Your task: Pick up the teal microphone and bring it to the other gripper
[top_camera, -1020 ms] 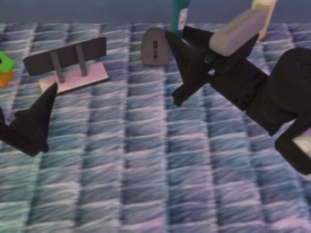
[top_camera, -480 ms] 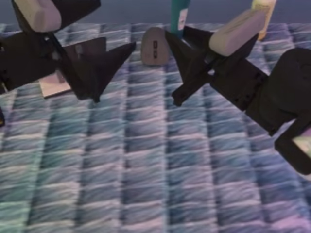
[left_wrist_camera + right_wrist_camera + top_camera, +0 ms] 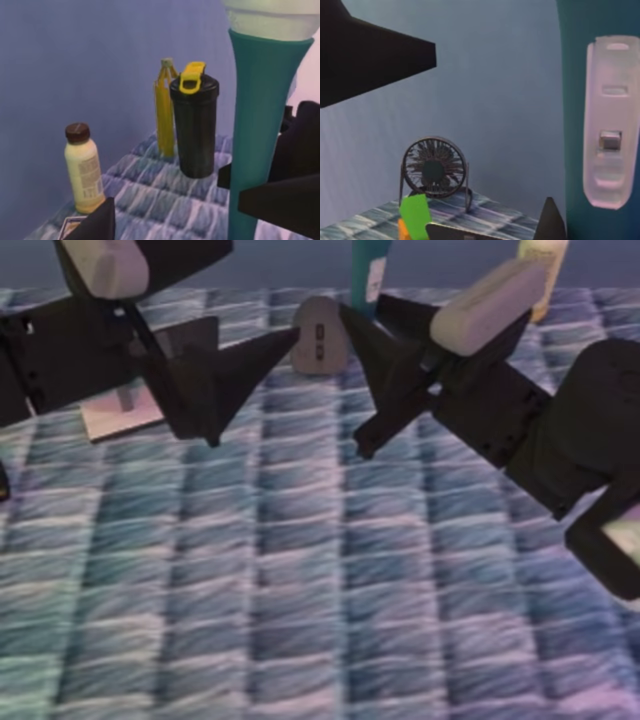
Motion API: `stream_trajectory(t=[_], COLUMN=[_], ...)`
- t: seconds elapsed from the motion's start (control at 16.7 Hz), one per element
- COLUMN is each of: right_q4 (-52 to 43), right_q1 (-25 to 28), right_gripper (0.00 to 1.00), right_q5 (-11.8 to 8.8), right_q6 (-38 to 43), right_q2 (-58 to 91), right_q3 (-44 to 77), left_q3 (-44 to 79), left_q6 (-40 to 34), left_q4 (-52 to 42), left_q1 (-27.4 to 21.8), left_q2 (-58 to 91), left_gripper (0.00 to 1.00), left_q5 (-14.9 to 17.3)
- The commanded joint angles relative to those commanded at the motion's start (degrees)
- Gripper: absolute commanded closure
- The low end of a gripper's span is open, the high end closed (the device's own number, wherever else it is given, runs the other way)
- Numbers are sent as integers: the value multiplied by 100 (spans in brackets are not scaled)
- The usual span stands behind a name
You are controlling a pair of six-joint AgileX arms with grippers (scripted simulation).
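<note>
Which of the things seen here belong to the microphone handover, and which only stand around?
Job: teal microphone; right gripper beside it; left gripper close by.
Standing about: grey rounded object; black shaker; cream bottle; small fan; green block.

One teal microphone (image 3: 369,272), two black grippers, left (image 3: 250,380) and right (image 3: 360,380), one grey computer mouse (image 3: 318,335), one cream bottle (image 3: 84,175), one black shaker cup (image 3: 195,125), one yellow bottle (image 3: 165,112), one small fan (image 3: 435,170)
</note>
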Motion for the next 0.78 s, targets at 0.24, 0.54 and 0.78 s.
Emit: stream_trajectory(t=[0.24,0.54,0.78], right_q4=[0,0,0], right_q1=[0,0,0], right_gripper=[100,100,100], right_q5=[0,0,0], right_q6=[0,0,0], right_q2=[0,0,0], right_q3=[0,0,0], left_q3=[457,1275,1461], left_q6=[-14,-51,-57], left_q4=[143,387,442], left_q1=[-392,-1087,-1251], left_q2=[568,1599,1833], left_gripper=[0,0,0], left_q5=[-344,-1025,-1185])
